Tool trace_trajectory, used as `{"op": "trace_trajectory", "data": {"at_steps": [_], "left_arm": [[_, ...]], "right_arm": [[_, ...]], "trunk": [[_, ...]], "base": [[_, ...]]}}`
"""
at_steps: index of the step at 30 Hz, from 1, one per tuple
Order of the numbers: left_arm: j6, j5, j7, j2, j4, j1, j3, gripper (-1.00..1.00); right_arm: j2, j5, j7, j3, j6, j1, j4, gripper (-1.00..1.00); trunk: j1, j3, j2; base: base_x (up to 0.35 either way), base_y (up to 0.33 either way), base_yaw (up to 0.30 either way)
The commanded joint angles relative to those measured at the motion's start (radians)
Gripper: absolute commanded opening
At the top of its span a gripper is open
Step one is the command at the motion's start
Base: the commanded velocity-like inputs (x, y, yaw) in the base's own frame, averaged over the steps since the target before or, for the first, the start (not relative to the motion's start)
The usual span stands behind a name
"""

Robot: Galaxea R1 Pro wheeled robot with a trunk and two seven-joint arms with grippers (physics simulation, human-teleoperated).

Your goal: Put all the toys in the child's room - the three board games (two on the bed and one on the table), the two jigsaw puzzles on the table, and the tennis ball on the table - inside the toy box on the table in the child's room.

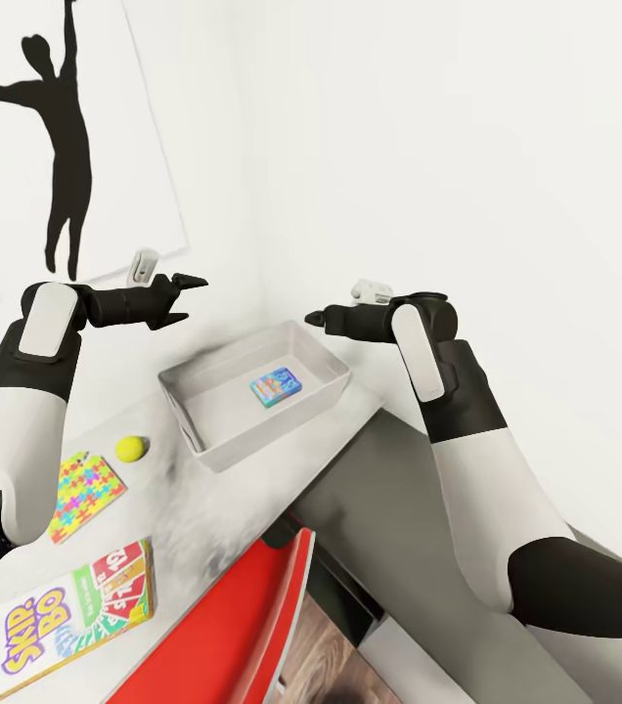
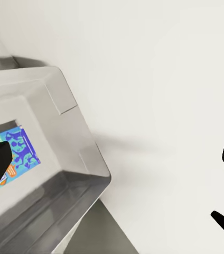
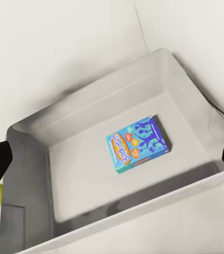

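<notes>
The white wall (image 1: 448,147) fills the far side of the scene, with a black figure picture (image 1: 62,137) on it at the left. Below it the long grey table (image 1: 203,508) runs from near left to far right, and a red chair (image 1: 243,626) stands at its near edge.

On the far right end of the table sits the grey toy box (image 1: 323,354), close to the wall. The blue board game (image 1: 276,387) lies flat on its floor, roughly in the middle, clear of the walls.

The SKIP-BO board game (image 1: 66,616) lies at the near left of the table. The jigsaw puzzle (image 1: 86,494) lies just beyond it, and the tennis ball (image 1: 131,449) rests between the puzzle and the box, apart from both.

The left gripper (image 1: 192,286) hangs above the box's left side, fingers spread and empty. The right gripper (image 1: 313,318) hangs over the box's far right rim; its fingers stand wide apart, empty, in the right wrist view.
</notes>
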Motion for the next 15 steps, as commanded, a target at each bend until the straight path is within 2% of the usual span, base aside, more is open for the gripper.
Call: {"op": "trace_trajectory", "data": {"at_steps": [1, 15], "left_arm": [[0.005, 0.002, 0.002, 0.0, 0.0, -0.001, 0.002, 1.0], [0.005, 0.002, 0.002, 0.0, 0.0, 0.0, 0.002, 1.0]], "right_arm": [[0.0, -0.009, -0.009, 0.001, 0.003, -0.001, 0.0, 1.0], [0.0, -0.008, -0.008, 0.001, 0.003, -0.001, 0.003, 1.0]], "trunk": [[0.001, 0.0, -0.002], [0.001, 0.023, -0.002]], "base": [[0.0, 0.0, 0.0], [0.0, 0.0, 0.0]]}}
